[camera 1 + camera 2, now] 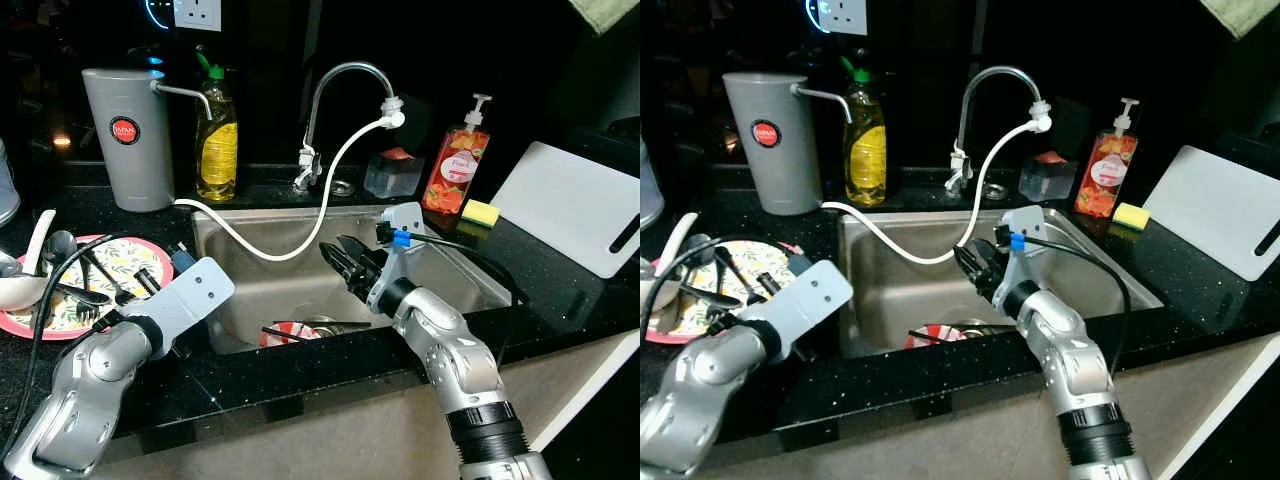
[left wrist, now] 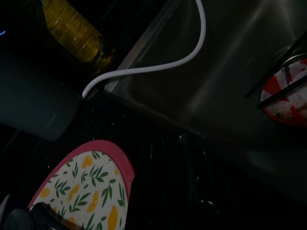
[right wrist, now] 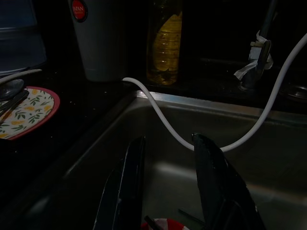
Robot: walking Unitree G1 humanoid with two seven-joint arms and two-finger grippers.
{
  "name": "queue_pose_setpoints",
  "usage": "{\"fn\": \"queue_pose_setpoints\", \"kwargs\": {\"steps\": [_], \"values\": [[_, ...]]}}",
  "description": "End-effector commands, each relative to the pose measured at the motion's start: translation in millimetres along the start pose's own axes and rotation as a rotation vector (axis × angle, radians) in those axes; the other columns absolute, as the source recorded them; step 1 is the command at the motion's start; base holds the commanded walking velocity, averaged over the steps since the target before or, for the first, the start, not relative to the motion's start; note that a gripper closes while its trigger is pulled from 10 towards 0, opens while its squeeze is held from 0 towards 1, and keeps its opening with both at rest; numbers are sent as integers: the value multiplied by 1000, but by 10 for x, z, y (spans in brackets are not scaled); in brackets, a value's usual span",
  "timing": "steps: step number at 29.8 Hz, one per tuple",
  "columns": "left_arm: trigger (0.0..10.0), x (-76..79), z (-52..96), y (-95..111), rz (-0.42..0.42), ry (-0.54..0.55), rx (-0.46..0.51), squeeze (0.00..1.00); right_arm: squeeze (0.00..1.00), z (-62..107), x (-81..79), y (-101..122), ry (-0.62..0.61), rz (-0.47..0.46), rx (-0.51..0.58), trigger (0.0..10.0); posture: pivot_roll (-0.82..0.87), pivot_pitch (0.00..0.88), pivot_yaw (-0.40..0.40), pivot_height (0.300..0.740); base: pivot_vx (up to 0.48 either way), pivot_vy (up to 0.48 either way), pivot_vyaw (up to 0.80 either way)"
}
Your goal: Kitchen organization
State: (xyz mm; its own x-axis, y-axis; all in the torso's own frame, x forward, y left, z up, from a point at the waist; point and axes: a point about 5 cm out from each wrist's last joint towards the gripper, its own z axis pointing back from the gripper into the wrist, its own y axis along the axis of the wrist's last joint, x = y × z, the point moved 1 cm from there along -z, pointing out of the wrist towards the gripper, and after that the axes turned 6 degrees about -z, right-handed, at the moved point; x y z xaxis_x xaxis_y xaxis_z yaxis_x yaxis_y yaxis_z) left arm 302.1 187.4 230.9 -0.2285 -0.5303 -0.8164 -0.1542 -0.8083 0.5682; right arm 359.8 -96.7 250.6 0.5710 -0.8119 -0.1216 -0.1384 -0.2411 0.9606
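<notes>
A pink-rimmed plate (image 1: pixel 140 255) with a lemon print lies on the black counter at the left, holding several dark utensils (image 1: pixel 95 280) and a white spoon (image 1: pixel 35 250). My left gripper (image 1: pixel 150 283) hovers at that plate's right edge; its fingers are hidden behind the wrist. The plate (image 2: pixel 91 187) also fills the lower corner of the left wrist view. My right gripper (image 1: pixel 335 255) hangs open over the steel sink (image 1: pixel 270 290), holding nothing. In the sink bottom lies a red plate (image 1: pixel 285 335) with dark sticks across it. The open fingers (image 3: pixel 132 182) frame the red plate's edge (image 3: pixel 163 224).
A white hose (image 1: pixel 300 235) loops from the faucet (image 1: pixel 345 80) across the sink to a grey jug (image 1: pixel 130 135). A yellow soap bottle (image 1: pixel 217 140), clear box (image 1: pixel 393 172), red dispenser (image 1: pixel 455 170), yellow sponge (image 1: pixel 480 212) and white cutting board (image 1: pixel 575 215) line the back and right counter.
</notes>
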Motion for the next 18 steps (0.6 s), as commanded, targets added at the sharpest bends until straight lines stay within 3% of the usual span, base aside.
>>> {"fn": "queue_pose_setpoints", "kwargs": {"steps": [1, 18], "values": [[10000, 103, -14, -36, 16, -43, -12, 0, 0, 13, 32, 48, -8, 10, 18, 10000, 88, 29, -123, 740, 0, 0, 0], [10000, 102, -8, -30, 15, -42, -10, 0, 0, 15, 25, 34, -9, 5, 16, 10000, 88, 35, -121, 740, 0, 0, 0]]}}
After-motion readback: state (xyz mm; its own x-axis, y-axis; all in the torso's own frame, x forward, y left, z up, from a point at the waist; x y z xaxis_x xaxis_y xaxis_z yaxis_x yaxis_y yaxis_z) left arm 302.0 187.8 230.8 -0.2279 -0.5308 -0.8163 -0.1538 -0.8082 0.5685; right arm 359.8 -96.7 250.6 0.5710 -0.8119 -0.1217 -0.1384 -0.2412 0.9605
